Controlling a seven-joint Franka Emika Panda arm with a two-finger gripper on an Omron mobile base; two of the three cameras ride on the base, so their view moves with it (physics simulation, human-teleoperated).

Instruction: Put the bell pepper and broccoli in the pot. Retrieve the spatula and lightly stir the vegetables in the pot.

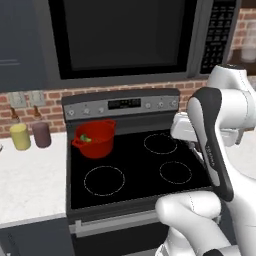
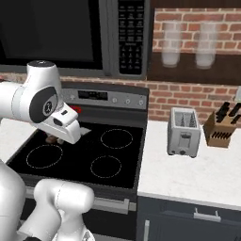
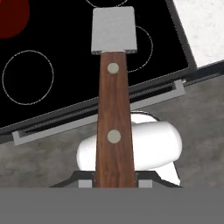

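My gripper (image 3: 114, 183) is shut on the spatula (image 3: 113, 109), which has a brown wooden handle with two rivets and a flat grey blade (image 3: 113, 29). It hangs above the front edge of the black cooktop (image 3: 65, 87). The red pot (image 1: 95, 137) stands on the back left burner, and something green (image 1: 85, 139) shows inside it; I cannot tell broccoli from bell pepper. A red slice of the pot (image 3: 11, 13) shows at the top left of the hand view. In the right base view my hand (image 2: 66, 124) hides most of the pot (image 2: 76, 109).
A yellow canister (image 1: 20, 136) and a maroon canister (image 1: 41, 134) stand on the left counter. A toaster (image 2: 182, 132) and a knife block (image 2: 221, 127) stand on the right counter. The microwave (image 1: 125, 35) hangs over the stove.
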